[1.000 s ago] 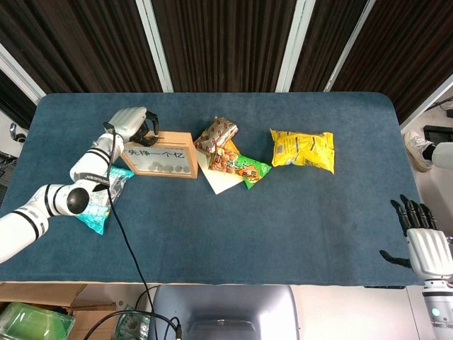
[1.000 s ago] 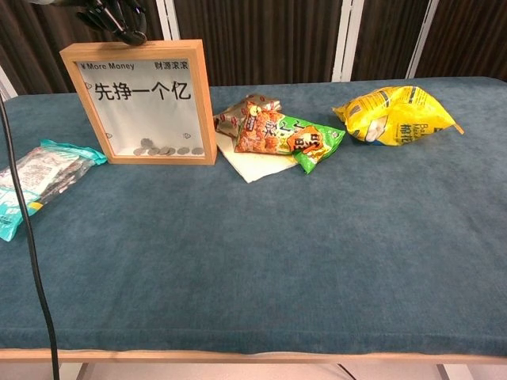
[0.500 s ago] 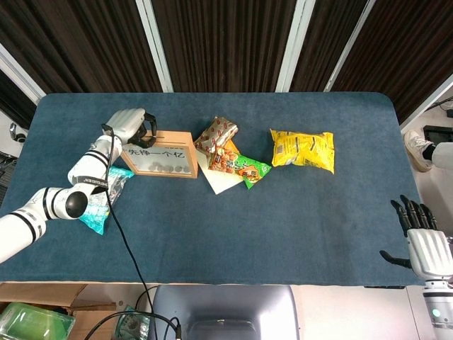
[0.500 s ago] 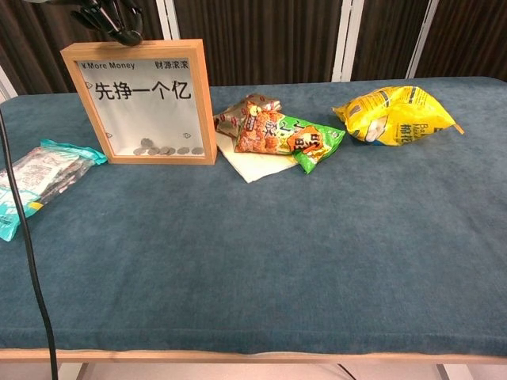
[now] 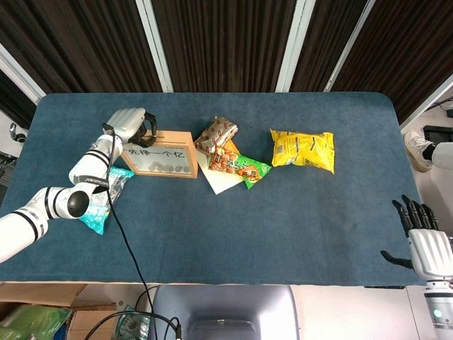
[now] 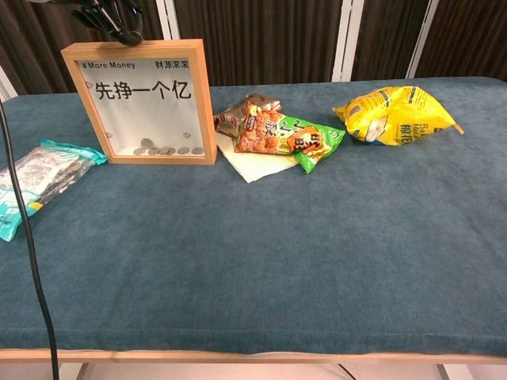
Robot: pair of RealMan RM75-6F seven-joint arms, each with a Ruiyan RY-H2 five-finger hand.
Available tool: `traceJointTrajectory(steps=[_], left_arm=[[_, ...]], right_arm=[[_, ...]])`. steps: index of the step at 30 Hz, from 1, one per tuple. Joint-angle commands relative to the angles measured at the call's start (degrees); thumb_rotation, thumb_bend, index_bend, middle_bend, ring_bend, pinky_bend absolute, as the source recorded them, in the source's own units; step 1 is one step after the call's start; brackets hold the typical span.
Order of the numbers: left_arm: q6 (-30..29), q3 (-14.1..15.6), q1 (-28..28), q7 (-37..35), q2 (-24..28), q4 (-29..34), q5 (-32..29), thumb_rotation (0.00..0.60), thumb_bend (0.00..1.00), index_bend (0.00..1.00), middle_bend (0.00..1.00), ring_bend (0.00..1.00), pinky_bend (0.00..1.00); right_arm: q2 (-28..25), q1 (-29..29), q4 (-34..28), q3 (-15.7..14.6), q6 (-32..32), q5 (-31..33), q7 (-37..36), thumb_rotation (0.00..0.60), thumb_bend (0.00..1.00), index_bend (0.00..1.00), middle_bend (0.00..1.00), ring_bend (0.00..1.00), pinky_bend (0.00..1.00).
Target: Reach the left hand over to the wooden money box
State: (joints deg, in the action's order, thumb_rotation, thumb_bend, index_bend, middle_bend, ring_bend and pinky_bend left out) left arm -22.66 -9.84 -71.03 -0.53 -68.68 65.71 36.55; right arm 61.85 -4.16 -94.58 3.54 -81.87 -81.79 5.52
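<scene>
Left hand sits over the top left corner of the money box, fingers curled down at the frame's top edge; in the chest view only dark fingertips show above the frame. Whether they touch the wood or hover just off it — cannot tell, and nothing is seen held in them.

The money box stands upright at about 10 o'clock on the table, glass face toward the robot, a few coins lying at the bottom.

A teal packet lies at 8 o'clock of the box, under the left forearm. Snack bags on a white sheet lie just beside the box at 3 o'clock, and a yellow chip bag lies further right.

Right hand hangs off the table's near right corner, fingers spread, empty.

Judgement: the reach is nearly done. To finish well, bring the palm square over the middle of the top edge, not the corner — the upright frame looks easy to tip backward, so come down gently and avoid pushing from the front. Mind the cable trailing across the cloth.
</scene>
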Motion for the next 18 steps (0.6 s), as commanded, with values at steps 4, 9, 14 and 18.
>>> traceJointTrajectory(steps=[4,9,14,18], left_arm=[[-0.2,0.2,-0.2,-0.1,-0.4,-0.6,-0.2,0.600,0.69,0.70,1.00,1.00,1.00],[-1.0,0.4,-0.2,0.1,-0.5,-0.6,0.0,0.600,0.69,0.70,1.00,1.00,1.00],[-1.1,0.5,-0.2,0.2,-0.5,-0.6,0.0,0.600,0.69,0.70,1.00,1.00,1.00],[-0.7,0.7,-0.3,0.4,-0.4,-0.7,0.0,0.600,0.69,0.70,1.00,1.00,1.00]], right_arm=[[-0.1,0.0,-0.1,0.0,0.1,0.0,0.0,0.600,0.14,0.00,0.00,0.00,0.00],[-0.1,0.0,-0.1,0.0,0.2,0.0,-0.1,0.600,0.14,0.00,0.00,0.00,0.00],[-0.1,-0.1,-0.1,0.0,0.3,0.1,0.0,0.600,0.14,0.00,0.00,0.00,0.00],[-0.1,0.0,-0.1,0.0,0.2,0.2,0.0,0.600,0.14,0.00,0.00,0.00,0.00]])
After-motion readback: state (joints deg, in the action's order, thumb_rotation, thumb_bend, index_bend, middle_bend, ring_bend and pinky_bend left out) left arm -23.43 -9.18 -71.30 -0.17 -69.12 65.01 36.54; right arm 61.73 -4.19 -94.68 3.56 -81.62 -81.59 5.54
